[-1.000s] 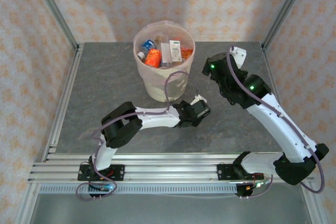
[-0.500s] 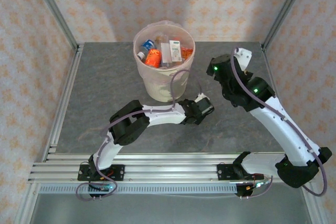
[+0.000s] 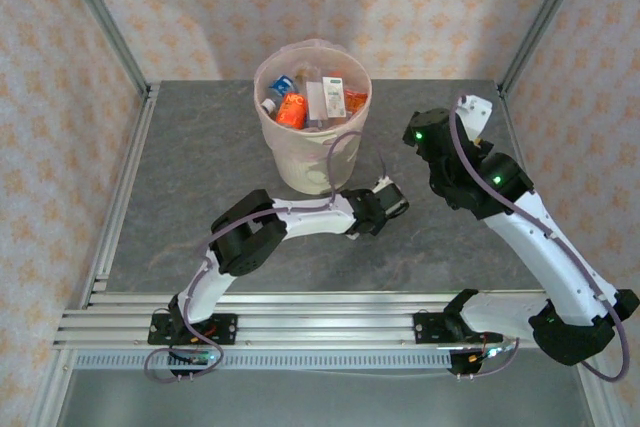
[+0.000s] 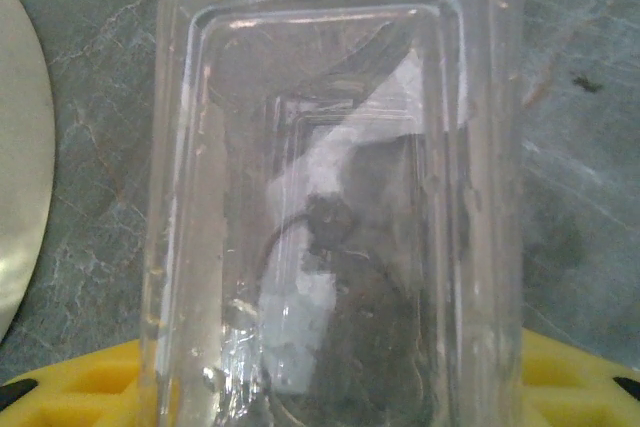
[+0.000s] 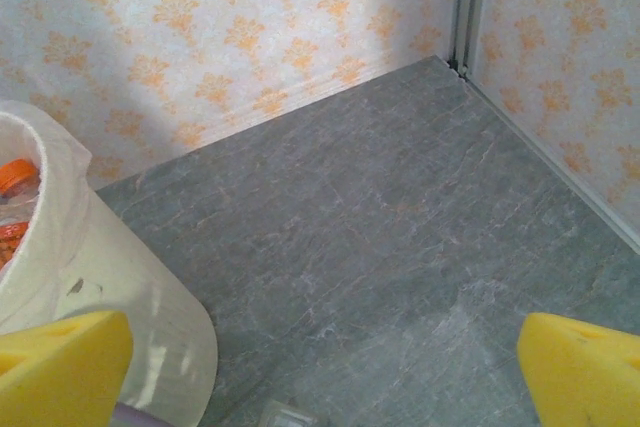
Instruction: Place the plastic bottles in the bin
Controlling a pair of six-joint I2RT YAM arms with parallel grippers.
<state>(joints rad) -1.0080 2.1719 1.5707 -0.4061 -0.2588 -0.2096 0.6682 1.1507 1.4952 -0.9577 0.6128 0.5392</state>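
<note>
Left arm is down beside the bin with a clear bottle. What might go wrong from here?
1. The left end effector reaches only the near end of the clear bottle, so it may slip on lifting.
2. The bin is already filled with bottles up to its rim, so another may roll off.
3. The left end effector sits close to the bin's wall and might nudge it.

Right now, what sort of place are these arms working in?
Probably a robot test cell in a lab, not a real home: a grey stone-look table boxed in by aluminium frame posts, orange-patterned backdrop panels on three sides, and a slotted mounting rail along the near edge.
</note>
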